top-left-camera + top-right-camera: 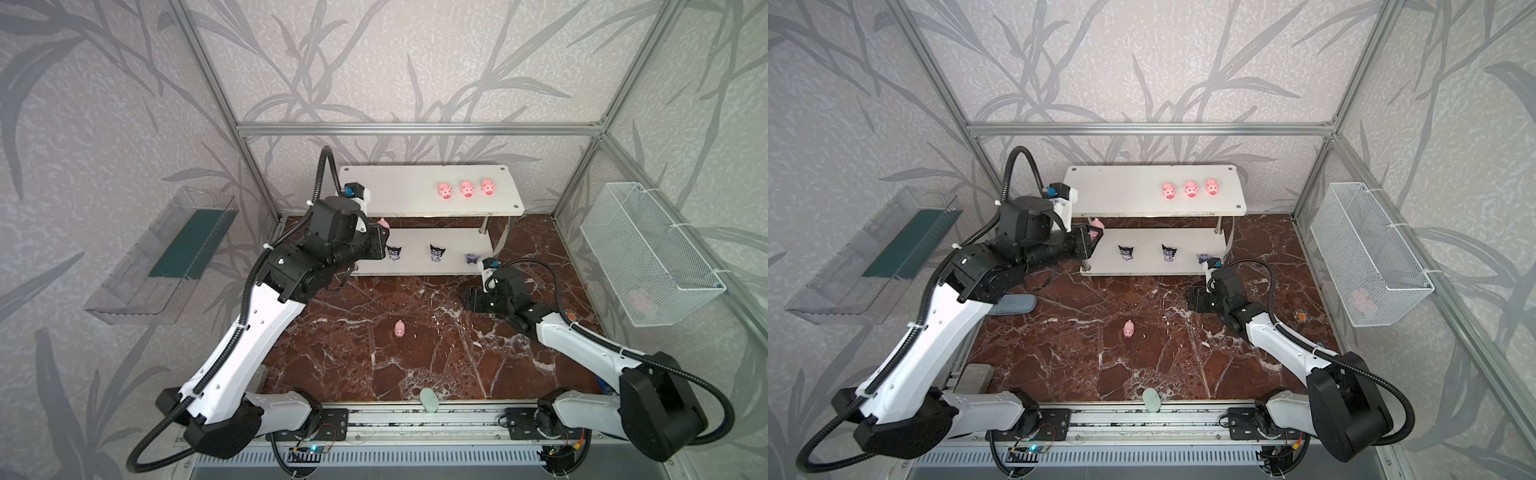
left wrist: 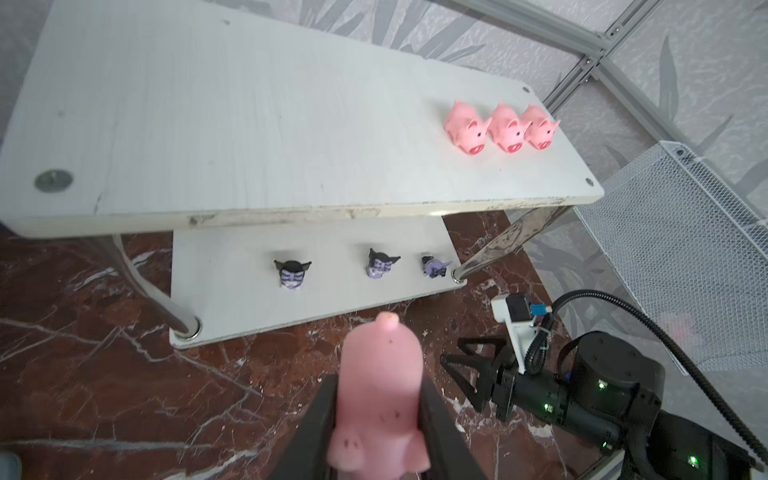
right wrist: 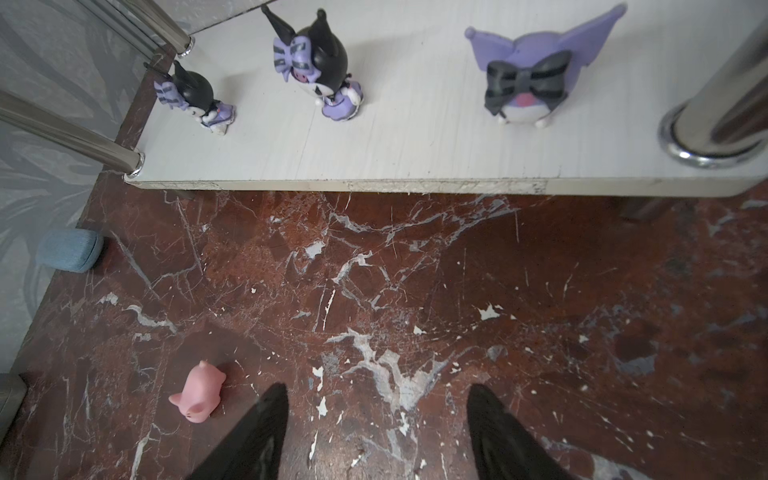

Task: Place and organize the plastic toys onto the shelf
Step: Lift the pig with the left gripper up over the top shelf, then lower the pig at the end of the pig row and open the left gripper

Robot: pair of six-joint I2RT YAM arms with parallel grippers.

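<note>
The shelf [image 1: 395, 191] stands at the back of the marble table. Three pink pigs [image 1: 467, 189] sit in a row on the right of its top board [image 2: 249, 124]. Three dark purple-black figurines [image 1: 437, 252] stand spaced along the lower board [image 3: 415, 137]. My left gripper [image 2: 378, 386] is shut on another pink pig [image 2: 378, 395] and hovers by the shelf's left end [image 1: 380, 232], above the table. One more pig [image 1: 399, 329] lies on its side in the middle of the table. My right gripper [image 3: 376, 399] is open and empty, low over the table before the shelf's right end [image 1: 469, 297].
A clear plastic tray [image 1: 166, 257] hangs on the left wall. On the right wall is a white wire basket [image 1: 648, 253] with something pale pink inside. A pale green oval [image 1: 429, 400] lies at the front edge. A grey-blue case [image 1: 1015, 305] lies under my left arm.
</note>
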